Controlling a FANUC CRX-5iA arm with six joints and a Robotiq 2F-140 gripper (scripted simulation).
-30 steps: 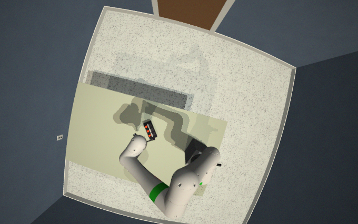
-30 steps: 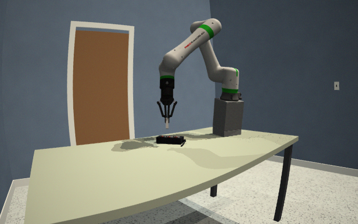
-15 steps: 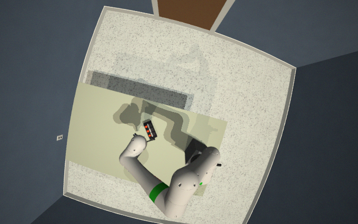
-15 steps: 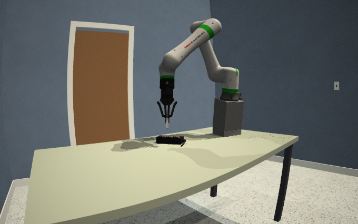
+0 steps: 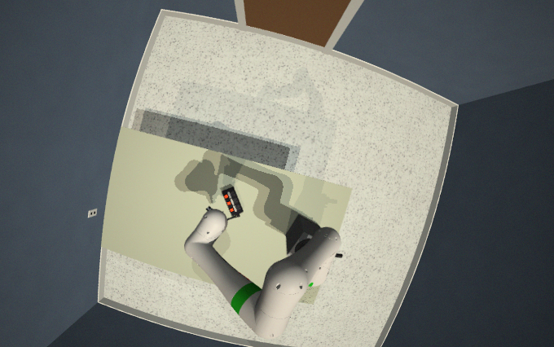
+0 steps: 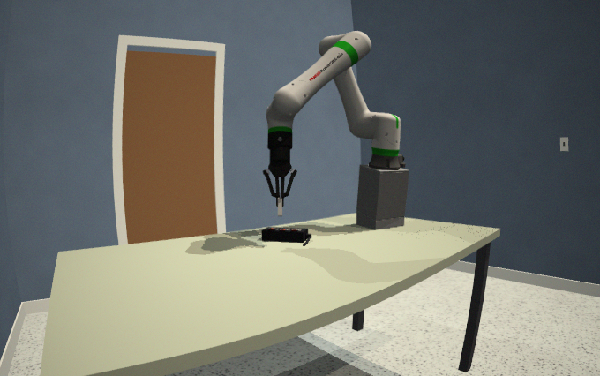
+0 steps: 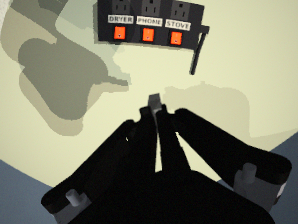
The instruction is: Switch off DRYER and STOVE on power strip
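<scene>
The black power strip [image 5: 232, 199] [image 6: 285, 234] [image 7: 149, 23] lies flat on the pale table [image 5: 142, 204] [image 6: 176, 288] with its face up. In the wrist view its three switches are labelled DRYER [image 7: 120, 32], PHONE [image 7: 148, 34] and STOVE [image 7: 176, 36], and all three glow orange. A short black cord stub [image 7: 196, 56] sticks out at the STOVE end. My gripper [image 6: 280, 211] [image 7: 156, 102] is shut on nothing, with its fingertips pressed together. It hangs a little way above the table, just off the switch side of the strip and clear of it.
The arm's grey pedestal [image 6: 382, 194] stands on the table behind the strip to the right. A brown door [image 6: 168, 146] is in the back wall. The table's edges are far from the strip.
</scene>
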